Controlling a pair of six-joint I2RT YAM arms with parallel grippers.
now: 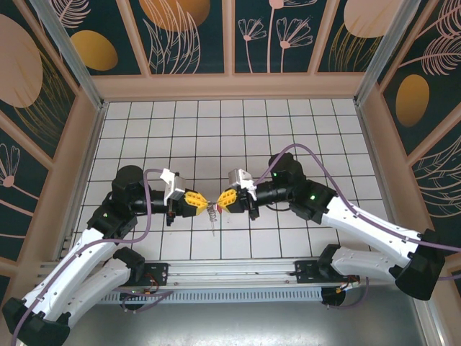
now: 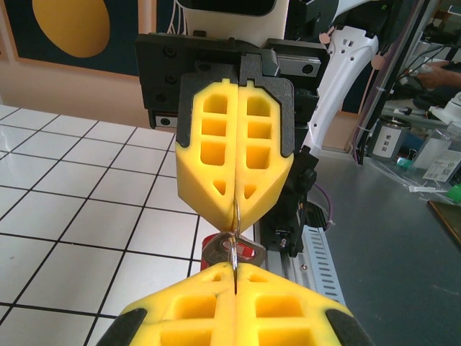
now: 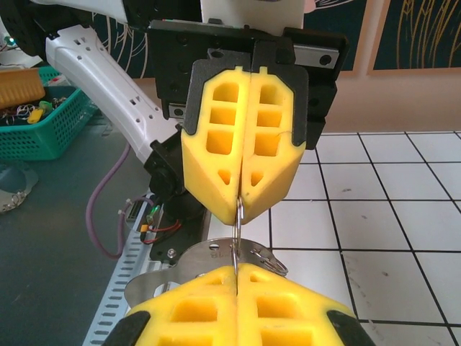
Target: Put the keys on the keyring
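Keyring [image 2: 235, 225]: a thin, pale grey wire loop, held edge-on over the white tiled table [image 1: 288, 130]. The left gripper [image 1: 193, 202] and right gripper [image 1: 229, 197] meet tip to tip at the keyring, each clamped fully closed on it from opposite sides. The keys [image 3: 216, 254], flat, silvery and toothed, hang just beneath the keyring with a small red piece [image 2: 249, 251]; they are threaded on the ring. Hold the soft-looking, hollowed yellow pads [image 3: 216, 144] level and avoid twisting, since you will likely find smooth wire slips.
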